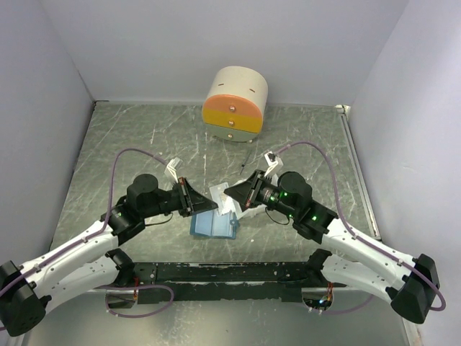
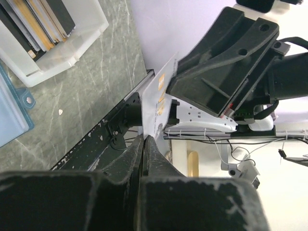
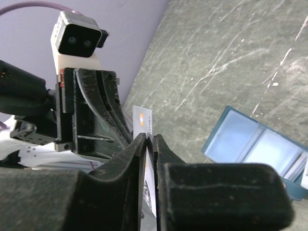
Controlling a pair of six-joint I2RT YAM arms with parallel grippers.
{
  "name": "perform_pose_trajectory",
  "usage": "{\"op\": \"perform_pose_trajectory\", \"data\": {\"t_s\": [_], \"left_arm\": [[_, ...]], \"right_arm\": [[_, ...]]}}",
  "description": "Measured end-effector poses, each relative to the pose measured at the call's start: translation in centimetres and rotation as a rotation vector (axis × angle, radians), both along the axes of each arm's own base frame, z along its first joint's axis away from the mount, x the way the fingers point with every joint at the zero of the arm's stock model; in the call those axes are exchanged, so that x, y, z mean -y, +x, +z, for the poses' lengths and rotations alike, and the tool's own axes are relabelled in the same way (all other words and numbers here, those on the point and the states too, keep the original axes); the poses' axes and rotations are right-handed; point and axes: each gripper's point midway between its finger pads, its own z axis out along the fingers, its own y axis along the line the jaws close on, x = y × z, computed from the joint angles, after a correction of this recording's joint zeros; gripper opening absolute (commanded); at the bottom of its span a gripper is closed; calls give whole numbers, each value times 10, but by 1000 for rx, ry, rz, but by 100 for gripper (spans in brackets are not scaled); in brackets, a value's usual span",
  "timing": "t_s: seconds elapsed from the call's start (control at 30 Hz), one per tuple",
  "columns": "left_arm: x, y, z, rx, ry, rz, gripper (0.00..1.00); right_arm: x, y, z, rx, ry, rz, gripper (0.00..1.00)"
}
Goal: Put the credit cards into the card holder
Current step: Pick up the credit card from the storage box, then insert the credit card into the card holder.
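One whitish credit card (image 2: 155, 108) is held up in the air between the two hands, directly above the far edge of the card holder (image 1: 210, 227). Its long axis runs front to back, crosswise to the arms.

The left hand (image 2: 144, 140) is clamped tight on the card's left side. The right hand (image 3: 149, 140) has its jaws drawn close about the opposite side. A sliver of gap shows beside the card there, so I cannot tell whether that pinch is firm.

The card holder lies flat and open on the surface (image 1: 144, 137), its pale inner panels facing up, below the card and on the side toward the arm bases. Both hands look about equally near it. My judgement is that the coming move turns on tipping the card's free edge down toward those slots, so the drop from card to holder is the relation that matters.

Count:
- two hands
- one card in the air
- one card holder
- one white tray (image 2: 72, 55), just beyond the card holder
- one round drawer box (image 1: 234, 104), well beyond the card holder by the back wall

The tray holds several more credit cards (image 2: 45, 21) on edge, orange-tan and dark among them. I cannot tell their exact number.
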Motion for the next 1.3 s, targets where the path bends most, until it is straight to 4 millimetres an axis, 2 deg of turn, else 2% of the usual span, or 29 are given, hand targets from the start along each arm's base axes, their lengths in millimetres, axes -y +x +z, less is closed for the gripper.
{"op": "perform_pose_trajectory", "data": {"t_s": [0.1,0.2,0.3,0.4,0.63,0.83,1.07,1.3], "left_arm": [[0,0,2,8,-8,-3,7],[1,0,1,18,0,-6,7],[-3,1,-16,5,73,0,7],[-9,1,-36,-17,156,8,7],[-26,2,-73,-67,351,33,7],[-29,9,-97,-114,495,-2,7],[-39,18,-109,-150,520,-26,7],[-42,20,-116,-183,501,-84,7]], "right_arm": [[0,1,-5,-10,-14,-4,28],[2,0,-14,-28,-41,-10,46],[7,1,-24,-45,-81,-26,57],[13,4,-39,-70,-146,-45,63],[27,7,-70,-110,-291,-87,64],[39,9,-92,-144,-385,-120,63],[44,7,-117,-211,-480,-140,60],[30,-11,-143,-279,-534,-104,59]]}}
